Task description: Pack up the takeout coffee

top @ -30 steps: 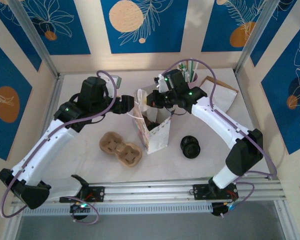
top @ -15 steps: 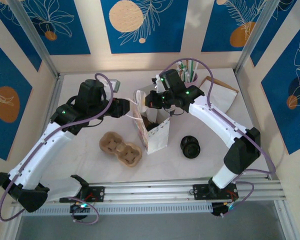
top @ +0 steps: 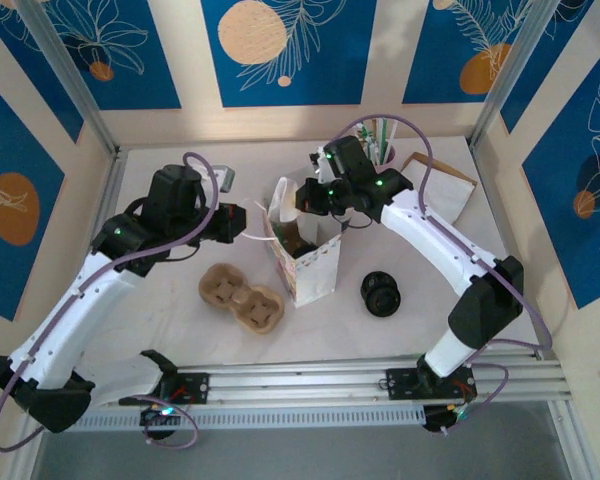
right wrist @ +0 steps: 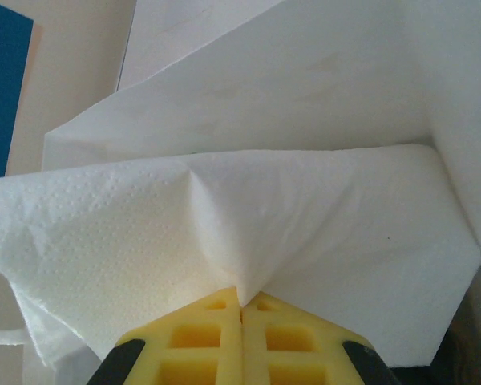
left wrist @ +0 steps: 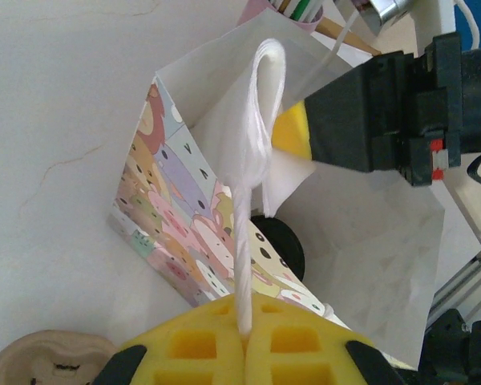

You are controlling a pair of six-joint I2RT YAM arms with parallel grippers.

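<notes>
Left wrist view: left gripper pinches the bag handle, right gripper clamps a napkin; tugging could topple the paper bag.

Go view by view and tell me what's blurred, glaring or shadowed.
Top external: even light, soft shadows on the white table. Left wrist: white cord handle well exposed, yellow finger pads blurred. Right wrist: white paper napkin softly shadowed, creases clear.
</notes>
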